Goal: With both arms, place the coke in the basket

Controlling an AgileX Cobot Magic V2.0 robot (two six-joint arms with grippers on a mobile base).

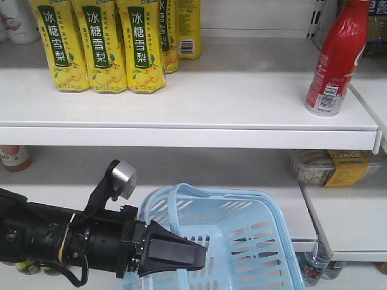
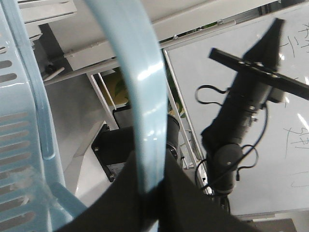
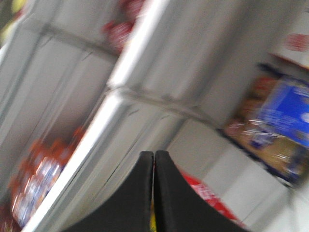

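White shop shelves (image 1: 211, 103), coke (image 1: 334, 60) on top, left hand (image 1: 202, 258) clamping basket (image 1: 242, 194) handle, right hand (image 3: 154, 159) pinched shut.

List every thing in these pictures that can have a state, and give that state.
coke, upright on the upper shelf, not gripped.
basket, held by its handle, nothing seen inside.
left gripper, shut on the handle.
right gripper, shut, empty.
yellow bottles, upright in a row on the upper shelf.

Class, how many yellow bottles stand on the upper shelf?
5 yellow bottles on the upper shelf: three in a front row at the left, two partly hidden behind its right end; others may be hidden.
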